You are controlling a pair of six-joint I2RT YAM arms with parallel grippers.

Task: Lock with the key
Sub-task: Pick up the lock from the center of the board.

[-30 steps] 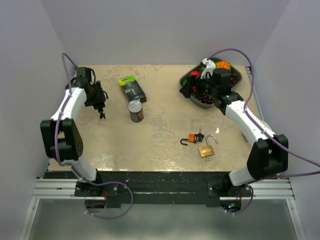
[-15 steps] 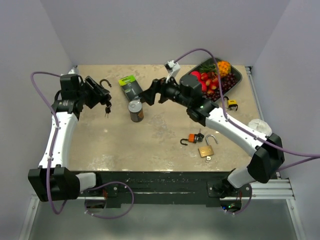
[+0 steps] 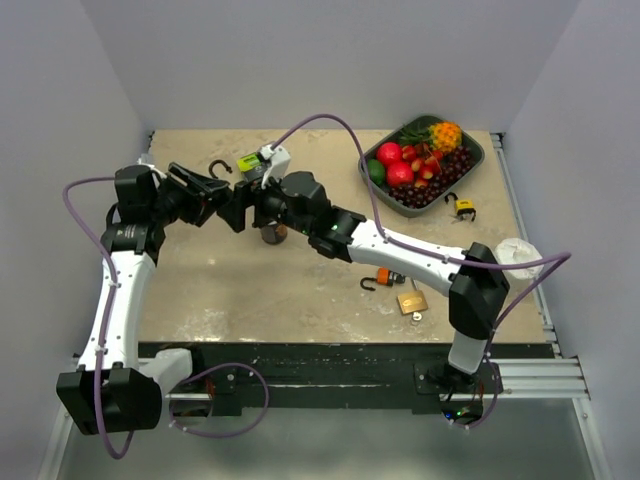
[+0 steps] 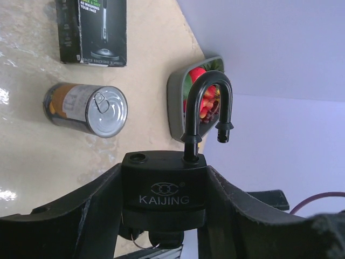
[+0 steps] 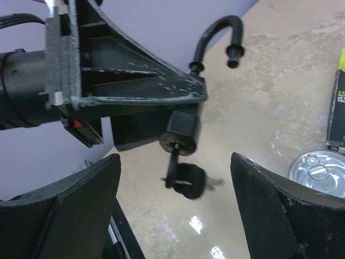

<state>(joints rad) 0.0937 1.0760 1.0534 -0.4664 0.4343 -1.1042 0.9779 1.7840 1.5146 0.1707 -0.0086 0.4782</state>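
above the left rear of the table (image 3: 330, 270), the left gripper (image 3: 196, 200) is clamped on the black padlock (image 4: 164, 186), shackle (image 4: 207, 102) up, key (image 5: 186, 175) hanging from its base. the right gripper (image 5: 178, 202) hovers, jaws apart, facing that key; closing off-centre may knock it out or twist the lock loose.

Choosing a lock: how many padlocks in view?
4: black padlock in the left gripper; orange padlock and brass padlock mid-table right; yellow padlock beside the fruit tray. Arms could hide more.
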